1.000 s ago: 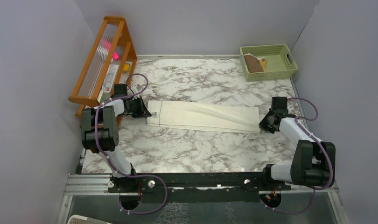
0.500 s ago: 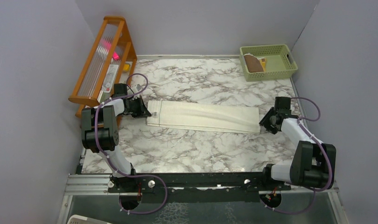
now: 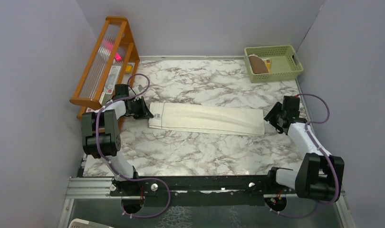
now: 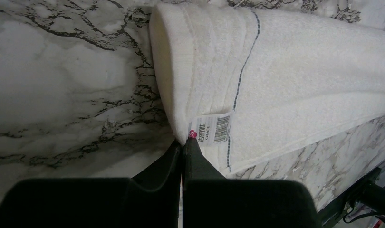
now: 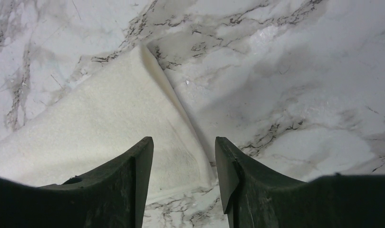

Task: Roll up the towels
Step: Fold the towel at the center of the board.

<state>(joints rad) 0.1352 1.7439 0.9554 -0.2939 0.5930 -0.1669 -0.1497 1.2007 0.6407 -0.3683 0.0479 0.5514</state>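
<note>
Bright, even, sharp; soft shadows, faint glare.

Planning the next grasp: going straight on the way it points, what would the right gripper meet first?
Probably the cream towel, whose end lies just ahead of the right gripper; height above it is unclear.

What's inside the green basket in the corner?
Inside the green basket lies a brown towel, with something yellow beside it. Whatever is under the towel is covered, so I cannot tell.
</note>
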